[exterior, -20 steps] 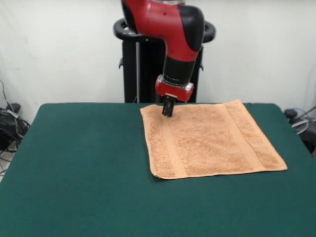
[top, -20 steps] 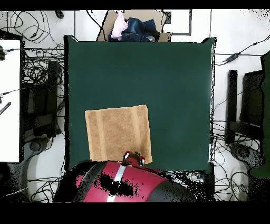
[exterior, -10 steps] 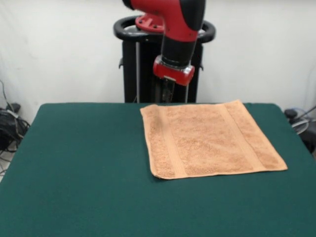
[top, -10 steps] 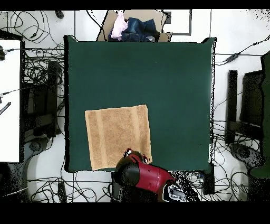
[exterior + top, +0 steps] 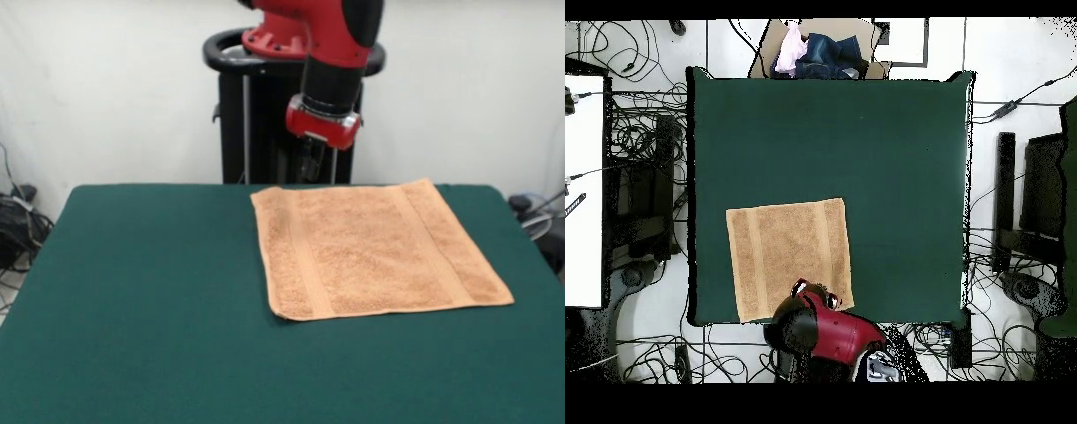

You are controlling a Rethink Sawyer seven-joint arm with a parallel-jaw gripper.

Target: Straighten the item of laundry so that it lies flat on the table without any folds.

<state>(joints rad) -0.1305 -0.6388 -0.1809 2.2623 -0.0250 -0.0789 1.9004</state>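
the small square peach-orange terry towel lies spread on the large dark green felt-topped table, toward the robot's end of it, its far edge running just along the table's far edge in the front view. it looks flat already: four corners out, no fold or doubled layer that i can make out, two woven band stripes running across it near opposite edges. in the overhead view it sits as a clean square near the bottom edge of the table. the red and black arm's gripper hangs above the towel's far edge, clear of the cloth and holding nothing; whether its tips are spread or pressed together i cannot tell against the dark pedestal behind them. as a judgement, terry of this sort is light, soft and limp, with no stiffness of its own, so it would drape and fold over if lifted by the middle; the felt probably grips it somewhat, so dragging may bunch it. a corner or a hemmed edge is the sensible place to pinch, pulling outward and low. no label, brand or writing can be read in either view.
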